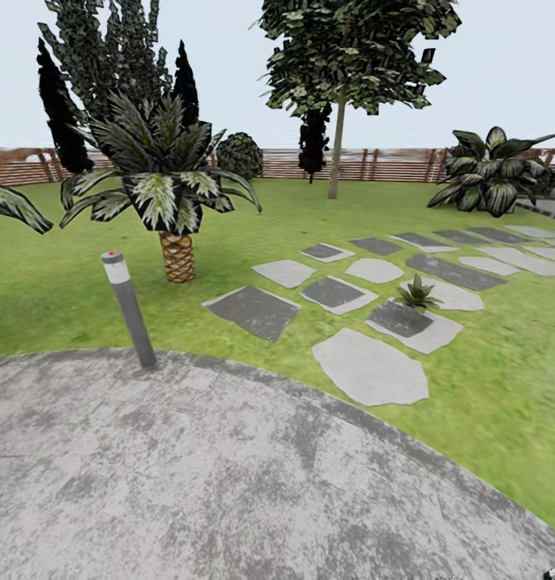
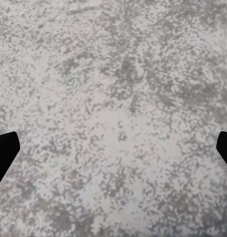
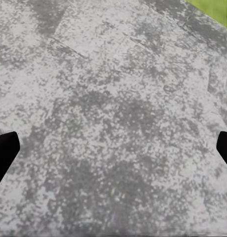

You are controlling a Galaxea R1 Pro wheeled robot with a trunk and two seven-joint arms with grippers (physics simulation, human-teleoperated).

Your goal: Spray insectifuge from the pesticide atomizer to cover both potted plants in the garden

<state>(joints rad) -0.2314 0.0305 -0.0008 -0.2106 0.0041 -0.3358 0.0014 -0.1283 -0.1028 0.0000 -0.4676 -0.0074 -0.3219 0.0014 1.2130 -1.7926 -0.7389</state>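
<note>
While both grippers hung over the mottled-grey patio (image 1: 229, 483) with nothing between them, the left gripper (image 2: 113, 148) and the right gripper (image 3: 113, 148) each had their fingers (image 2: 4, 153) spread wide apart, so by that evidence the task had not yet begun: nothing was grasped and nothing sprayed. The pesticide atomizer could not be made out, the slim grey post with a white, red-spotted top (image 1: 129, 308) at the patio's far edge being a garden light, and a broad-leaved plant (image 1: 493, 171) beyond the stepping slabs (image 1: 370, 368) was possibly one target. Green lawn (image 1: 68, 282) surrounded the patio, with a scaly-trunked palm (image 1: 166, 189), a small spiky plant (image 1: 416, 293), a tree (image 1: 349, 56) and a slatted wooden fence (image 1: 390, 163) further off.
</note>
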